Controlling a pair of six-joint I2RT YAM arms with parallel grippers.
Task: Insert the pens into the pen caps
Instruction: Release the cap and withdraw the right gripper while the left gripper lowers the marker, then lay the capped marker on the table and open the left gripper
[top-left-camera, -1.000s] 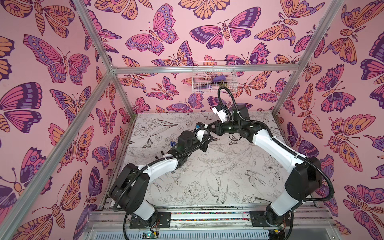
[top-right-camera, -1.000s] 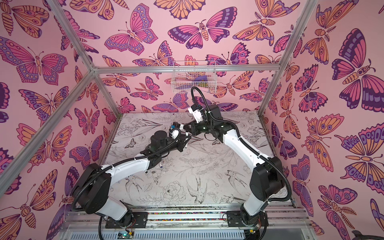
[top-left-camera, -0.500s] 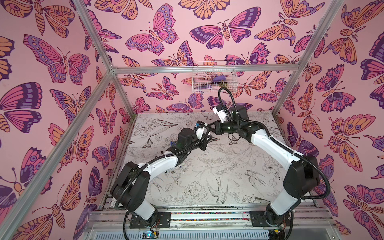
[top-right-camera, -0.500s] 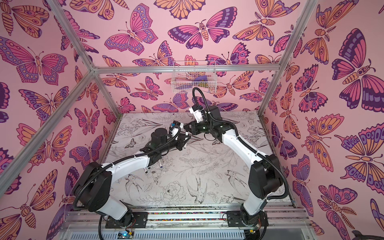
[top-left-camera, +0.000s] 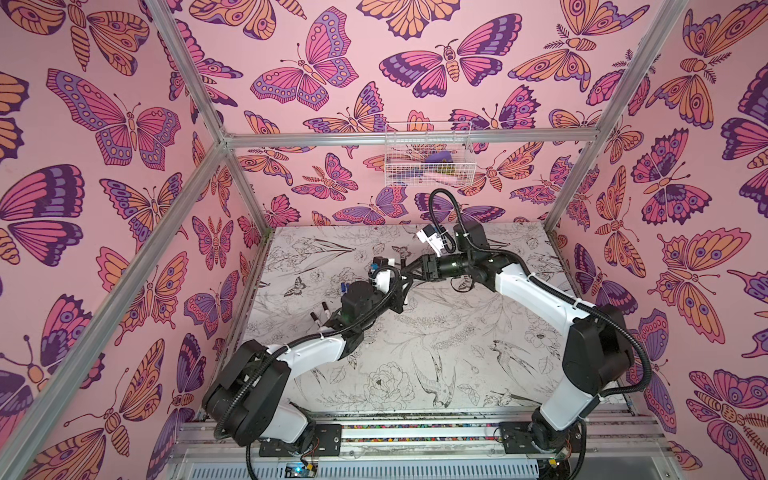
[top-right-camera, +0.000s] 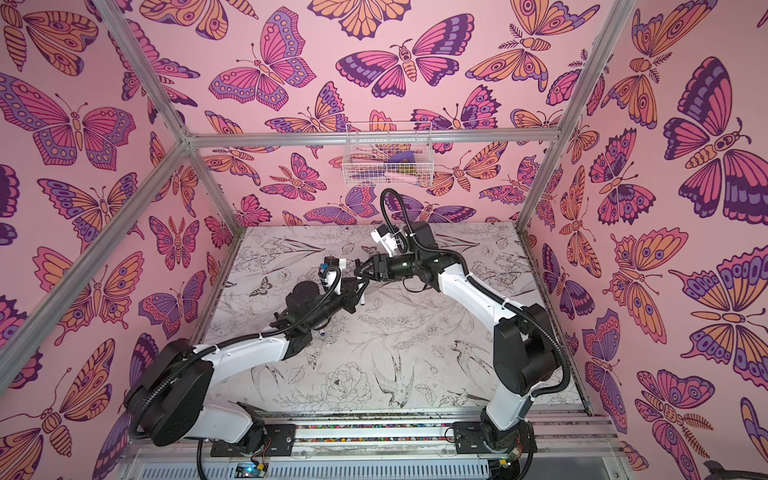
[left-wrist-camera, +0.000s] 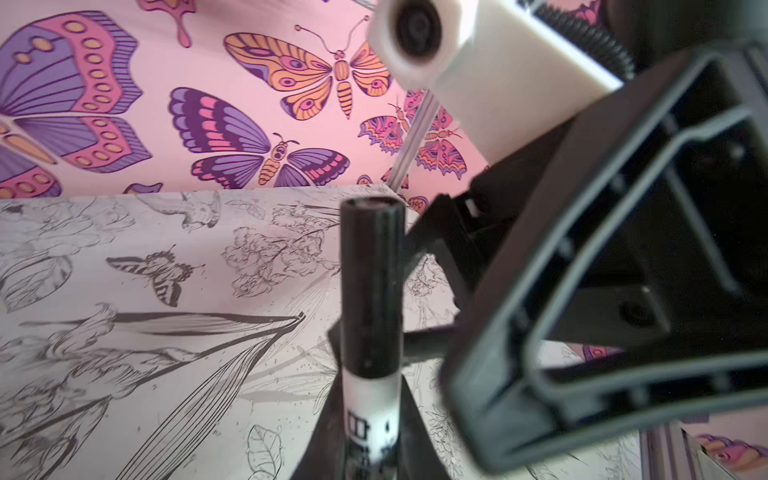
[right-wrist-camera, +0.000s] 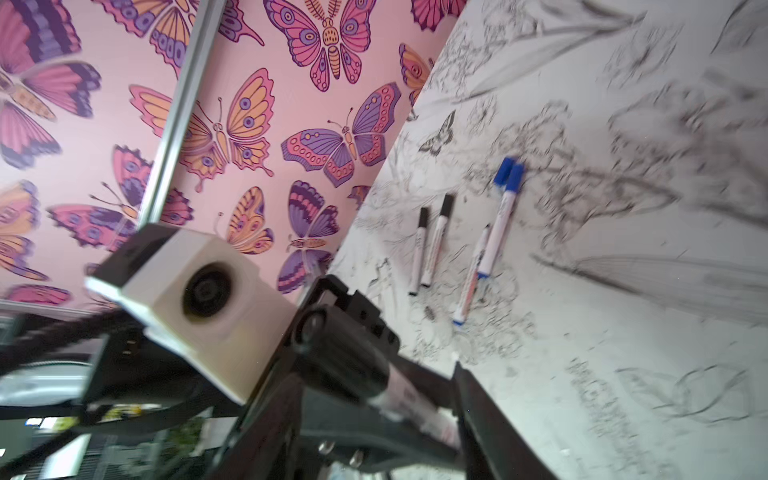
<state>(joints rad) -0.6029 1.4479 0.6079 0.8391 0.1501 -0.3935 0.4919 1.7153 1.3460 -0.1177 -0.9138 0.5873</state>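
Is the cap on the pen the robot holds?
On: the black cap covers the end of the white pen in the left gripper.

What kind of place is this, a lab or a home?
Probably a robot test cell: aluminium frame, butterfly-print walls boxing in a small table, two robot arms bolted to a front rail.

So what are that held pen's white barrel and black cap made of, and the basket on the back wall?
The pen has a barrel of what looks like smooth white plastic, slightly glossy, with dark print. Its cap seems black plastic too, satin, with faint lengthwise ridges catching light. The basket appears to be thin white-coated wire, probably metal: an open grid you can see through.
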